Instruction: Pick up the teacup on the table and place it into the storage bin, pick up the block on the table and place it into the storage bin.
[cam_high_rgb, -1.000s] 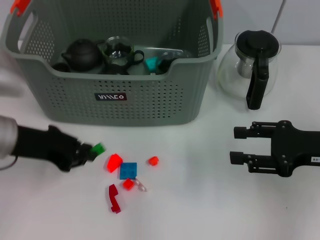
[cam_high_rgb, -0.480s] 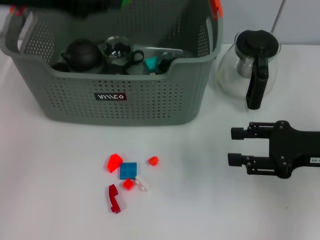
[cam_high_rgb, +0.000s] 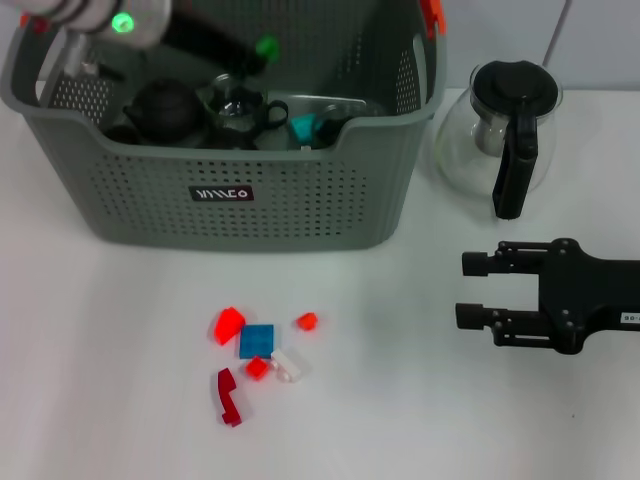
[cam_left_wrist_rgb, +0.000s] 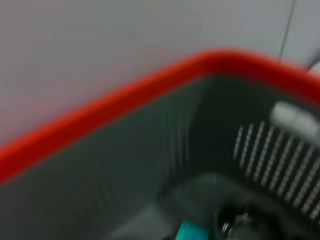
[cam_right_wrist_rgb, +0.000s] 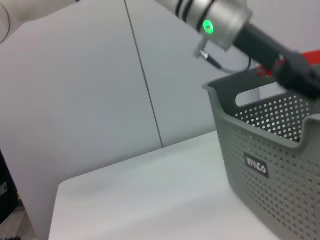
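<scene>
Now left fingers (cam_high_rgb: 262, 50) hold green block (cam_high_rgb: 267, 46) above storage bin (cam_high_rgb: 300, 200).

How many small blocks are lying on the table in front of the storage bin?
6, clustered on the table: red wedge, blue square, small red block, small red cube, white piece, dark red curved piece.

the storage bin (cam_high_rgb: 290, 190) looks like matt grey plastic, perforated all over, with glossy orange handle clips (cam_high_rgb: 432, 14). the glass teapot (cam_high_rgb: 500, 125) is clear and shiny, with a black plastic-looking lid and handle. the table (cam_high_rgb: 420, 410) is smooth, white and faintly reflective. the small blocks (cam_high_rgb: 256, 342) look like bright glossy plastic. the right end effector (cam_high_rgb: 478, 290) is matt black.
</scene>
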